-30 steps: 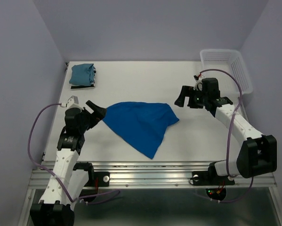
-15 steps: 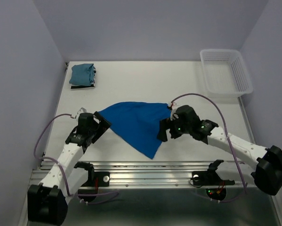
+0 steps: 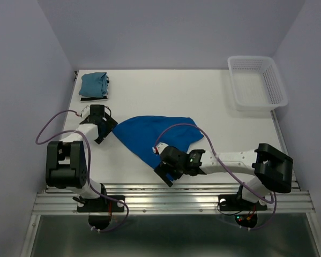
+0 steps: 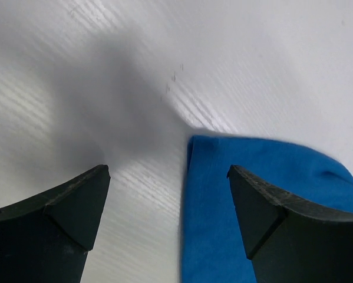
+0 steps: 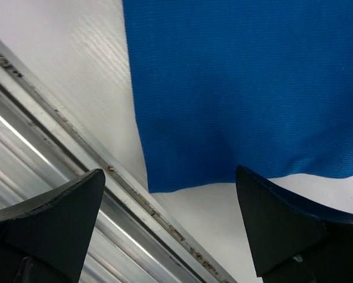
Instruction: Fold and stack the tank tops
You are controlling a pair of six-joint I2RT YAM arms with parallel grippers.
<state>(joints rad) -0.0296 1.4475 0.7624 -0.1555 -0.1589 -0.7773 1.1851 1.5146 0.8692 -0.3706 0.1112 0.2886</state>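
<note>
Looking from above, you have the royal blue tank top (image 3: pixel 160 139) spread mid-worktop (image 3: pixel 149 93), broad along its far side and tapering to a near tip. Your left pincer (image 3: pixel 105 131) gapes wide at its left corner, and your right pincer (image 3: pixel 164 176), equally wide, straddles that tip. A second ago the right arm hung by the lattice basket (image 3: pixel 256 80); it has since swung across.
</note>
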